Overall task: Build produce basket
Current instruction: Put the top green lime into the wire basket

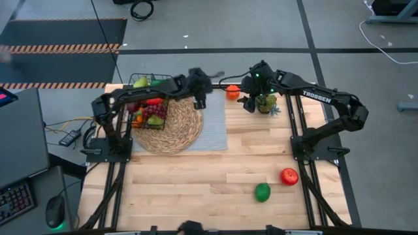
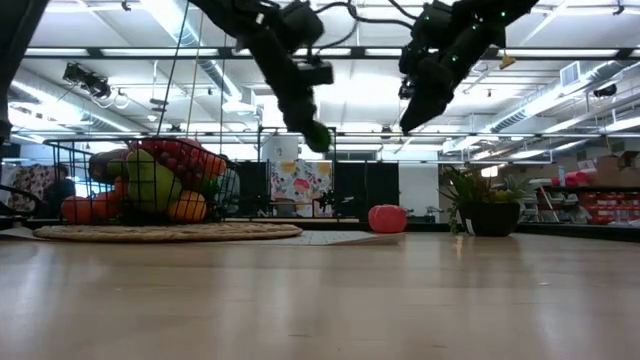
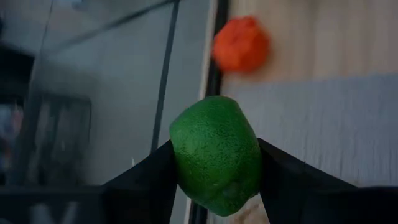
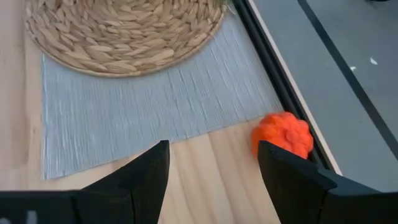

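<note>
A robotics lab or workshop: hazard-striped floor tape (image 1: pixel 62 47), exposed ceiling ducts (image 2: pixel 215 75), stocked shelves (image 2: pixel 590 203), keyboard (image 1: pixel 16 203) beside the table (image 1: pixel 196 183).

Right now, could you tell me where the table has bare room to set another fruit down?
The near wood is widest open, bordered only by the green lime and red apple. The woven mat is bare beside the basket. The far edge is crowded: the left gripper holds a lime, and the right gripper hovers by the orange and plant.

Only legible text: white "TROSSEN" lettering along the right arm's forearm link (image 1: pixel 318 96), seen from the high view.
</note>
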